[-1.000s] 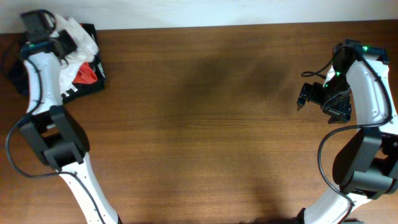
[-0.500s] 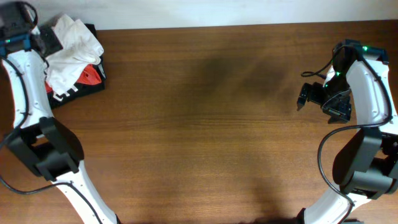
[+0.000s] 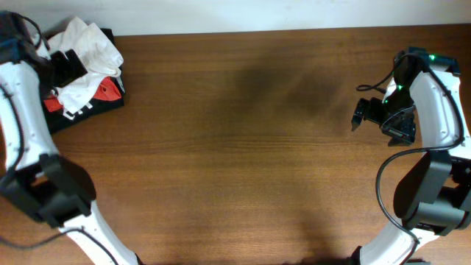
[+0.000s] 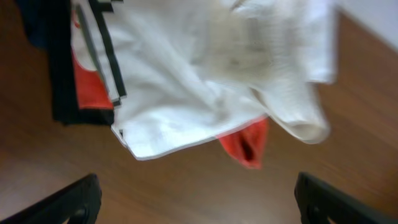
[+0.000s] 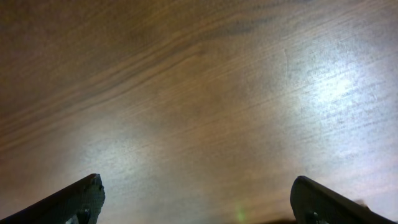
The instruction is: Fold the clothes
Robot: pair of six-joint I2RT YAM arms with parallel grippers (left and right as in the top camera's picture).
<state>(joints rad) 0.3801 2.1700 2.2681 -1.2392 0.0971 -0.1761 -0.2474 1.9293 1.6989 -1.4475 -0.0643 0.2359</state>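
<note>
The left gripper (image 4: 200, 202) stands with its jaws spread wide and empty. Just ahead of it the white T-shirt (image 4: 211, 81) lies crumpled, its longer side running across the jaws and one loose fold pointing back toward them, atop a red shirt (image 4: 245, 143) and dark garments (image 4: 59, 74). The right gripper (image 5: 198, 202), also spread wide, faces bare table (image 5: 199, 93).

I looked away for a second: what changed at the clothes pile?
The left end effector opened, letting go of the white shirt, which now lies crumpled on the pile; its arm swung left. The right end effector stayed open, unmoved.
</note>
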